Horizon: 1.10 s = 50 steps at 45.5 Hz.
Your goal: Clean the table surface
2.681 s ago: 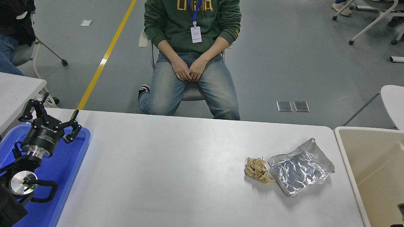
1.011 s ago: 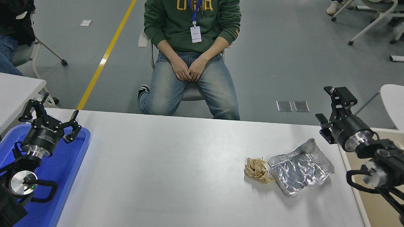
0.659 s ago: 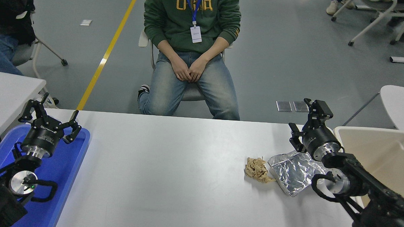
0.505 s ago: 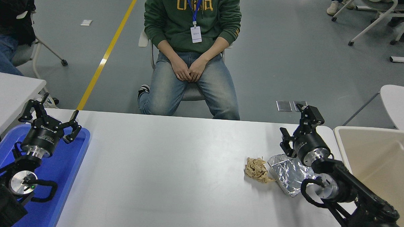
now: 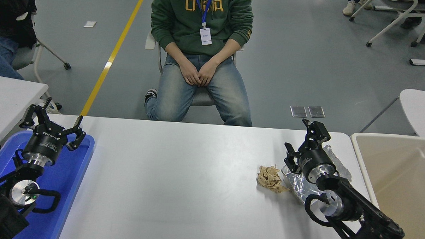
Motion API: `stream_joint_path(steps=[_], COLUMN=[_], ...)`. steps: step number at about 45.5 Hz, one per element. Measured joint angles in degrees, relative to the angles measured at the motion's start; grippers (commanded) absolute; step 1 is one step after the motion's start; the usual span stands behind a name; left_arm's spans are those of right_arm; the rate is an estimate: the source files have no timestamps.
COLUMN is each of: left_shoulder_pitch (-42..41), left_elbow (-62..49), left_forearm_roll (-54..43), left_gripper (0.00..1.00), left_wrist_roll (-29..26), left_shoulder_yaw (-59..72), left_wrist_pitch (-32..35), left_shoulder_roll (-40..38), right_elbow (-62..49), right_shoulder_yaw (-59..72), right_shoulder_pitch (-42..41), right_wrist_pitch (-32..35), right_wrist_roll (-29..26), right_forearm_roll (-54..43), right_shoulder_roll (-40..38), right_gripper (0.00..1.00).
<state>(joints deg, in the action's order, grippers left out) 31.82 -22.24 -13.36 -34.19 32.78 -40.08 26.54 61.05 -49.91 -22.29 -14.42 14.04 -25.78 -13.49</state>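
Positioning our right gripper (image 5: 303, 142), fingers spread and empty, above foil tray (image 5: 298, 181) | crumpled brown paper (image 5: 270, 178) beside it on table surface (image 5: 182, 175) | left gripper (image 5: 53, 122) spread, parked over blue tray (image 5: 73, 171).

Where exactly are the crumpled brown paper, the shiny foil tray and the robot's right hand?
crumpled brown paper (image 5: 270, 178), head view, middle of the wad.
foil tray (image 5: 295, 182), head view, its visible left part.
right hand (image 5: 303, 145), head view, midway between its fingertips.

Your right gripper (image 5: 302, 144) hangs spread above the table surface (image 5: 182, 175); crumpled foil (image 5: 298, 182) lies under its jaws, brown paper wad (image 5: 270, 178) just beside
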Motion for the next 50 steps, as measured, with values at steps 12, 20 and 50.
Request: stream_joint_path(steps=[12,20,50], left_shoulder_pitch=[0.0,0.0,0.0], left_elbow=[0.0,0.0,0.0], left_forearm_roll=[0.0,0.0,0.0], left_gripper=[1.0,1.0,1.0], left_wrist_roll=[0.0,0.0,0.0], left_shoulder_yaw=[0.0,0.0,0.0], left_wrist_pitch=[0.0,0.0,0.0], left_shoulder_roll=[0.0,0.0,0.0], right_elbow=[0.4,0.7,4.0], right_shoulder_yaw=[8.0,14.7,47.2], right_shoulder_pitch=[-2.4,-5.1,-22.2], right_wrist_pitch=[0.2,0.2,2.0], right_wrist_roll=[0.0,-0.1,-7.7], right_forearm_roll=[-2.9,-5.3,-13.0], right_shoulder_roll=[-5.4,-10.4,-31.8], right_gripper=[1.0,1.0,1.0])
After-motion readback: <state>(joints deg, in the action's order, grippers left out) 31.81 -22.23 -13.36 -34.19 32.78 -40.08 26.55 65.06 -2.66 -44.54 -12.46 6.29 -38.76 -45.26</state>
